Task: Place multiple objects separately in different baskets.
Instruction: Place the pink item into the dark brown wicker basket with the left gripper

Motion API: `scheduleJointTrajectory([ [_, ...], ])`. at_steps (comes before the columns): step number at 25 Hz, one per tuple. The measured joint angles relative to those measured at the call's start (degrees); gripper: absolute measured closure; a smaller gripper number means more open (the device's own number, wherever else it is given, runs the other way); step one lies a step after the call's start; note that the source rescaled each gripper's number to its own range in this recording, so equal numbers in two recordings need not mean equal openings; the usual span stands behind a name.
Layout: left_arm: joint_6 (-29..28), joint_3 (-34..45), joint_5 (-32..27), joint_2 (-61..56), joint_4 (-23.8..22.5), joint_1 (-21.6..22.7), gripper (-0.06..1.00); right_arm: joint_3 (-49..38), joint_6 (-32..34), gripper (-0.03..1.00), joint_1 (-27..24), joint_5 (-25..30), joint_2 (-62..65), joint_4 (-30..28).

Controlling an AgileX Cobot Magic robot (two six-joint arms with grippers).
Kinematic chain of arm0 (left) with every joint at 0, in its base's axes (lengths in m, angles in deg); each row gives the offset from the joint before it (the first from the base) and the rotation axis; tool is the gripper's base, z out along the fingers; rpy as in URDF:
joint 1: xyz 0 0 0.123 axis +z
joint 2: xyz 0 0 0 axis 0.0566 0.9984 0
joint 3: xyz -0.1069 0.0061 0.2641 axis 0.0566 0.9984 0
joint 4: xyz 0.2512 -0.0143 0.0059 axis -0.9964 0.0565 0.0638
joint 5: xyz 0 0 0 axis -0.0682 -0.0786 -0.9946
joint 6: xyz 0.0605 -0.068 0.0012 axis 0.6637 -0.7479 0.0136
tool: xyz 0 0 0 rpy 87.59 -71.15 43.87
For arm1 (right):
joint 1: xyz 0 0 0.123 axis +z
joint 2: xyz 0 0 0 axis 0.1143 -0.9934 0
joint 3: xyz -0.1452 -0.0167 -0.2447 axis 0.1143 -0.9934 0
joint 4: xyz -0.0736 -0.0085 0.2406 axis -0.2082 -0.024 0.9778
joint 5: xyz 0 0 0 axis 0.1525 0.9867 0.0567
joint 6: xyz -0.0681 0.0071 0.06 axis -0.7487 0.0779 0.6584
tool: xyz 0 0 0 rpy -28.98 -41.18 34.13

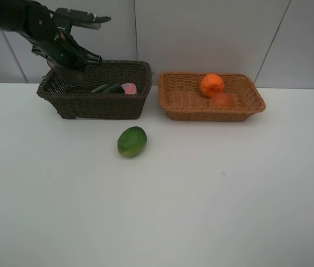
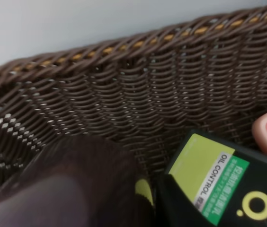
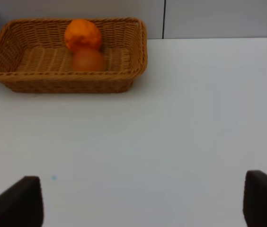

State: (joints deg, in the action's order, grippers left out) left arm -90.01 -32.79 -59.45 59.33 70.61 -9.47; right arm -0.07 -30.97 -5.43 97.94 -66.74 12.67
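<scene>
Left gripper (image 1: 68, 71): lowered into the left end of the dark brown basket, its jaws drawn fully together; the overhead view shows its fingers, but whether they pinch anything cannot be told.

Right gripper (image 3: 143, 198): out of the overhead view; its own camera shows two dark fingertips (image 3: 22, 201) standing wide apart above bare tabletop, nothing between them.

Dark brown basket (image 1: 98, 103): sits at the back left of the white table (image 1: 201, 194), with the arm reaching in from the upper left.

Mauve cup (image 2: 62, 184): seen in the left wrist view, a dark translucent rounded shape close to the camera inside the dark basket, just beside the flat bottle; blurred.

Blackish-green flat bottle (image 2: 218, 184): lying in the dark basket against its woven wall, a green and yellow label reading "OIL CONTROL" facing up.

Pink bottle (image 1: 128, 88): in the right part of the dark basket, just beside the flat bottle; only its pink body shows.

Light tan basket (image 1: 182, 100): stands just right of the dark basket, the two near each other but apart.

Orange (image 1: 212, 84): inside the tan basket, toward its back wall.

Red-orange round fruit (image 1: 222, 100): inside the tan basket, touching the orange on the side nearer the front.

Green oval fruit (image 1: 132, 141): lying alone on the table in front of the dark basket, outside both baskets and well apart from either gripper.
</scene>
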Motion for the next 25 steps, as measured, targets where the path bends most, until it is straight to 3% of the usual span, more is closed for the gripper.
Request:
scheduleJointTrajectory([
  [10,0.0,0.0,1.7,4.7,-0.1,0.4,0.90,0.0,0.0,0.09,0.0,0.0,0.0,0.0],
  [12,0.0,0.0,1.8,4.8,0.0,0.4,0.76,0.0,0.0,0.09,0.0,0.0,0.0,0.0],
  [16,0.0,0.0,2.4,4.8,0.0,0.4,0.21,0.0,0.0,0.09,0.0,0.0,0.0,0.0],
  [18,0.0,0.0,2.4,4.6,0.0,0.4,0.02,0.0,0.0,0.09,0.0,0.0,0.0,0.0],
  [20,0.0,0.0,2.3,4.0,0.0,0.4,-0.03,0.0,0.0,0.09,0.0,0.0,0.0,0.0],
  [25,0.0,0.0,1.0,0.3,0.0,0.4,-0.05,0.0,0.0,0.09,0.0,0.0,0.0,0.0],
])
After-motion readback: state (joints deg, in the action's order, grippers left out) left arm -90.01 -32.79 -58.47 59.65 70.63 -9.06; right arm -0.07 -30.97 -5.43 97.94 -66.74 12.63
